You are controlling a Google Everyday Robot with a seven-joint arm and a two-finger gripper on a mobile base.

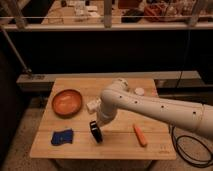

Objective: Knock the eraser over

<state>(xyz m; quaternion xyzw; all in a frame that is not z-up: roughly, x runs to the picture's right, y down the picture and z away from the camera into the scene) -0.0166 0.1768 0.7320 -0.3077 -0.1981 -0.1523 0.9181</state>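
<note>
The eraser is a small black block standing on end near the front middle of the wooden table, leaning slightly with its top to the left. My white arm reaches in from the right. The gripper is at the arm's lower end, pointing down, right above and behind the eraser's top. I cannot tell whether it touches the eraser.
An orange bowl sits at the table's left. A blue cloth-like object lies at the front left. An orange carrot-shaped object lies right of the eraser. A small white object and a white round piece sit further back.
</note>
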